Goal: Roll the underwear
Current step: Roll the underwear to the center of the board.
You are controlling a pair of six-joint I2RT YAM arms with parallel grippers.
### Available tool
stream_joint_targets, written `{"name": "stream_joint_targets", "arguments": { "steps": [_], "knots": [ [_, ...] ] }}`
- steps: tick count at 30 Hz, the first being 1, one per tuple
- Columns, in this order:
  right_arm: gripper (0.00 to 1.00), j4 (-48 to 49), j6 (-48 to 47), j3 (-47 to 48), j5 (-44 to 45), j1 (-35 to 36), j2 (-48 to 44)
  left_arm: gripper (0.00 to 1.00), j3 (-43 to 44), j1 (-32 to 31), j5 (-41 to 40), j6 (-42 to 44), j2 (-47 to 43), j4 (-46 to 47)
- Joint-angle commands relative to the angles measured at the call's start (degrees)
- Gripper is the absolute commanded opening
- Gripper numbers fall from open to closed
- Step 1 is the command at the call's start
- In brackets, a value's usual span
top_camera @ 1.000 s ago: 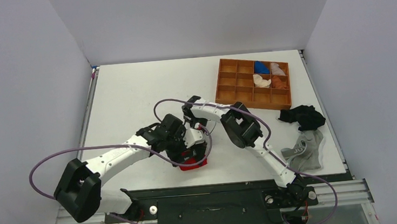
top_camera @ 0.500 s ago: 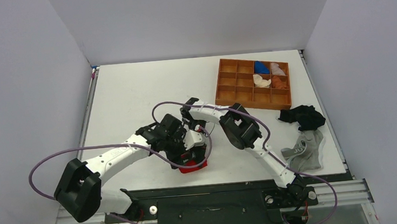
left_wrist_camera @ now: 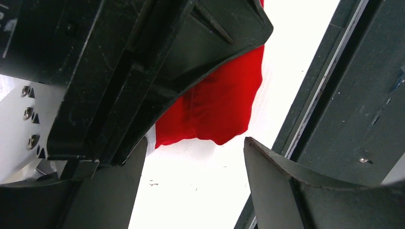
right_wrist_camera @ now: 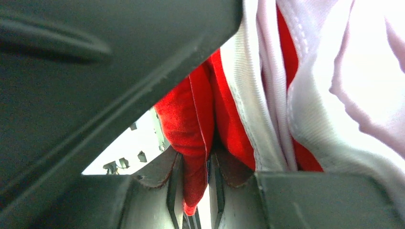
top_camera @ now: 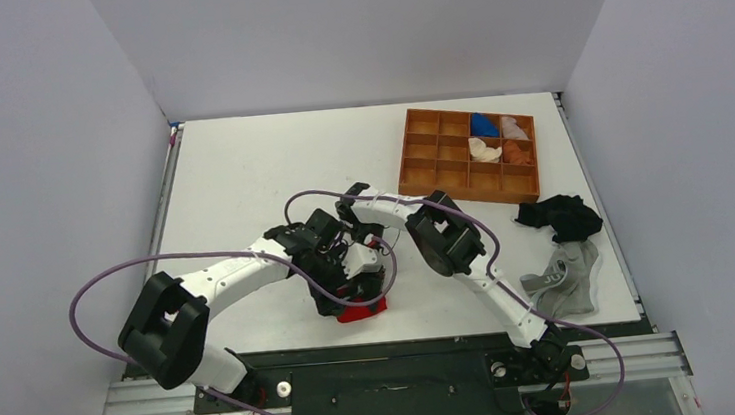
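Underwear (top_camera: pixel 363 311) pinched by right end effector (right_wrist_camera: pixel 196 179) (left end effector (left_wrist_camera: pixel 196 145) spread, near it).

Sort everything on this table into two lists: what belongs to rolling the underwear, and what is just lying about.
Belongs to the job:
red underwear
right gripper, jaws shut on the underwear
left gripper, jaws open

Just lying about:
wooden compartment tray
small cloths in the tray
black garment
grey garment with white lettering

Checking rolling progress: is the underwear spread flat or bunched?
Bunched: the underwear is a small red bundle, folds pinched in the right gripper.
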Motion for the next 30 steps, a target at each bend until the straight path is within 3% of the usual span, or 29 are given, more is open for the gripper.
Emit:
{"name": "stream_joint_targets", "arguments": {
  "steps": [1, 15, 30],
  "knots": [
    [0.0, 11.5, -0.4, -0.6, 5.6, -0.5, -1.2, 0.72, 1.9, -0.3, 9.8, 1.4, -0.8, -1.3],
    [0.0, 14.3, 2.0, -2.6, 5.1, -2.6, -2.1, 0.72, 0.0, 2.9, 11.4, 4.9, -8.3, -3.8],
    [0.0, 14.0, 2.4, -2.2, 4.4, -2.9, -1.6, 0.72, -1.1, 0.7, 11.6, 4.6, -1.4, 3.5]
  ]
}}
